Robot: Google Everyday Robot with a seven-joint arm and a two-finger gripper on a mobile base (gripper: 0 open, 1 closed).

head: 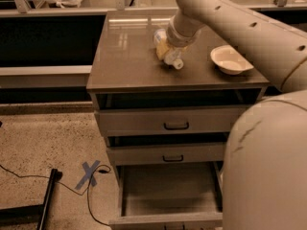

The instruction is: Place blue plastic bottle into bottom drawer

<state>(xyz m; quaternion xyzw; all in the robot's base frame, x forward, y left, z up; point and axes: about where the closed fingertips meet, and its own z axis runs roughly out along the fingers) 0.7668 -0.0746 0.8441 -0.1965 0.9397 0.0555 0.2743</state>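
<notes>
The blue plastic bottle (171, 57) is small and clear, with its white cap pointing down and to the right. It is tilted at the middle of the cabinet top (129, 66). My gripper (164, 44) comes down from the upper right and is shut on the bottle's upper body, partly hiding it. I cannot tell whether the bottle still touches the top. The bottom drawer (168, 195) stands pulled open below, a wide grey box with a bare floor, about straight under the bottle and nearer the camera.
A cream round bowl (230, 60) sits on the cabinet top right of the bottle. Two shallower drawers with black handles (176, 126) are above the open one. My arm's bulk (268, 166) hides the right side. A cable and blue tape cross (89, 173) lie on the floor at left.
</notes>
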